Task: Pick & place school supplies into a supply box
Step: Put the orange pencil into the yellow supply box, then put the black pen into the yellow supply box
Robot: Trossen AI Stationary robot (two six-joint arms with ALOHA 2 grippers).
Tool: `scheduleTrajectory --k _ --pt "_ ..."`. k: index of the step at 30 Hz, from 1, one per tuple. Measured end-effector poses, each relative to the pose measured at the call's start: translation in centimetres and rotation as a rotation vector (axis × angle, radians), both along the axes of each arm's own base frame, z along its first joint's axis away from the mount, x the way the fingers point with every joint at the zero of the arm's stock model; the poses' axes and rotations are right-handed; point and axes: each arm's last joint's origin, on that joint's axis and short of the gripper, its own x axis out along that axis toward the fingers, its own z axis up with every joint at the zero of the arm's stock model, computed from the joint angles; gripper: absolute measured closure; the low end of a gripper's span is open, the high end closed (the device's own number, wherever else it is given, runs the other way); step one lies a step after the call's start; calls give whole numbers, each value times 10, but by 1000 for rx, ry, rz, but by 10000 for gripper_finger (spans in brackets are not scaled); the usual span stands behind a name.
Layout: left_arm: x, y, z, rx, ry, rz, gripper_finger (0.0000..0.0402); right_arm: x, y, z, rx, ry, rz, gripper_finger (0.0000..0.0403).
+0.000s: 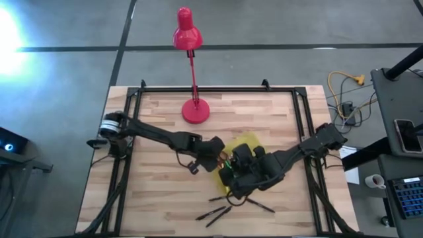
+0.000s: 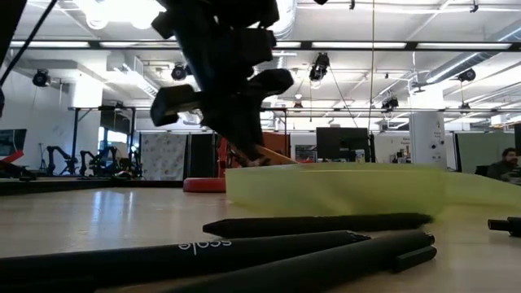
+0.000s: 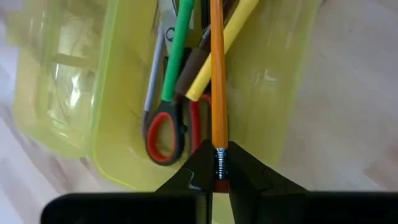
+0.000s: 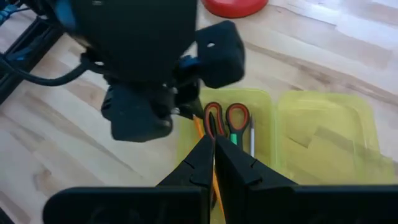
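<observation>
From overhead, both dark arms crowd over the supply box (image 1: pixel 246 142), so only a corner of its translucent yellow-green plastic shows between them and nearly all of what lies inside is covered. The left wrist view opens it up: the left pincer (image 3: pixel 214 177) is clamped narrow on the metal-ferrule end of an orange pencil (image 3: pixel 217 81), whose slim straight shaft runs out over the box and is cut off at the picture's edge. Under it in the box lie red-handled scissors (image 3: pixel 166 134) with glossy looped grips, a green marker (image 3: pixel 177 53), a thick yellow pencil (image 3: pixel 219 50) and a dark brownish stick that is hard to name; their far ends are all cropped. The box has rounded corners and thin glossy walls, and its hinged lid (image 4: pixel 326 134) lies open flat beside the tray, clear enough for the desk's grain to show through. The right pincer (image 4: pixel 214 158) is closed on nothing, its fingers pressed together high above the box, with the bulk of the left arm filling much of that view. In the low view the box is a pale, blurred yellow band, and the pencil's tip barely peeks out under the dark left wrist. Several matte black pens (image 1: pixel 215 213) lie loose on the pale wood-plank desk (image 1: pixel 152 185) near its front edge, apart from the box. A red desk lamp (image 1: pixel 190 66) stands at the far edge, round base on the wood.
</observation>
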Motion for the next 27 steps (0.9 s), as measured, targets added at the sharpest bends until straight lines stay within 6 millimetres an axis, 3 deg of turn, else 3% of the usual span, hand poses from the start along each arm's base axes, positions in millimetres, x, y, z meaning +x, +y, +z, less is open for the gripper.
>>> scheduleTrajectory --k 7,14,19,27 --pt "11 12 -3 5 25 23 384 -4 7 -1 -3 4 19 394" --pt "5 14 -3 -25 73 100 334 -7 7 -9 -28 51 28 394" --pt "4 14 0 -60 77 161 306 -11 13 -25 87 216 140 394" --pt "-7 13 24 -182 57 278 288 -41 47 -60 184 435 240 394"
